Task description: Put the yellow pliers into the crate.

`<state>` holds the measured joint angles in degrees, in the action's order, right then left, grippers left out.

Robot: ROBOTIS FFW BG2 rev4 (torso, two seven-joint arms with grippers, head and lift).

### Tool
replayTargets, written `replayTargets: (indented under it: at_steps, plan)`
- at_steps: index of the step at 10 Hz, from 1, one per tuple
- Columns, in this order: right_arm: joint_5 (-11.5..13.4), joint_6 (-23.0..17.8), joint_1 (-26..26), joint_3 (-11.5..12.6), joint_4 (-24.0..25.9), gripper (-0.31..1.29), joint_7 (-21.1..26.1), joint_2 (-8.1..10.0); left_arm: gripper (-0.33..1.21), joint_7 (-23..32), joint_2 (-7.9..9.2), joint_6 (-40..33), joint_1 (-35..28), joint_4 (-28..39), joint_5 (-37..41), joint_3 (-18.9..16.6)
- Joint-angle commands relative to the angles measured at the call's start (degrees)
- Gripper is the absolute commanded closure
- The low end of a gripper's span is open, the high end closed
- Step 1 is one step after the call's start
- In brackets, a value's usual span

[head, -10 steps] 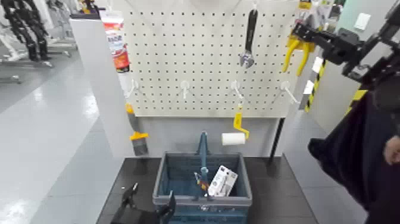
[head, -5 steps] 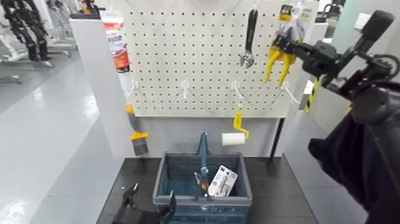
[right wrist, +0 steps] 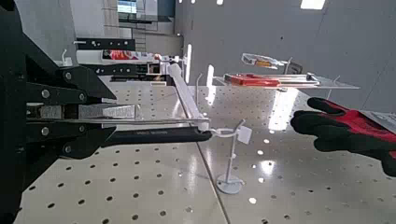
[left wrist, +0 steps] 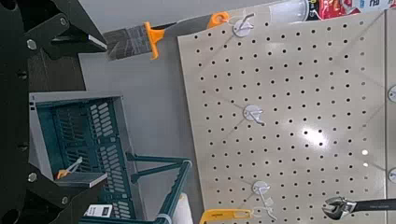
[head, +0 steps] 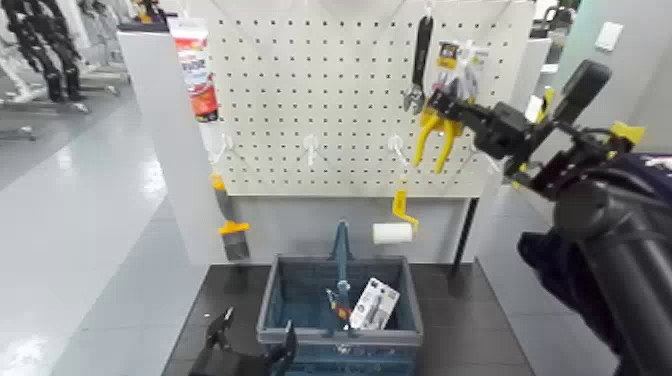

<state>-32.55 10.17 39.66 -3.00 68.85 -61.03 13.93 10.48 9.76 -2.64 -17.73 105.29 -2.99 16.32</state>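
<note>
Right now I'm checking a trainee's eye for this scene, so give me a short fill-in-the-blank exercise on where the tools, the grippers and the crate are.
1. The right gripper holds the yellow pliers in front of the ____.
2. The crate stands on the floor, directly ____ the paint roller.
3. The wrench hangs with its jaws pointing ____.
4. The left gripper waits low, beside the ____.

Missing words: pegboard; below; down; crate

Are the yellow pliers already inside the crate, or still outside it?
Outside. The right gripper holds the yellow pliers up before the pegboard, well above the crate.
</note>
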Motion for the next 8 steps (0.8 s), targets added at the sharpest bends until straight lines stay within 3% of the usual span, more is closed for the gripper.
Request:
replayTargets:
  at_steps: [1,8]
  plan:
    - [-0.85,0.29,-2.92,-1.04,1.11,1.11,0.29,-2.07,0.31,0.07,0.09,0.0,-0.03,0.0,0.0,0.11]
    - [2.49,1.96,-10.48,-2.98,0.23,1.11,1.35,-4.18,0.31,0.42,0.18,0.0,-0.03,0.0,0.09,0.2]
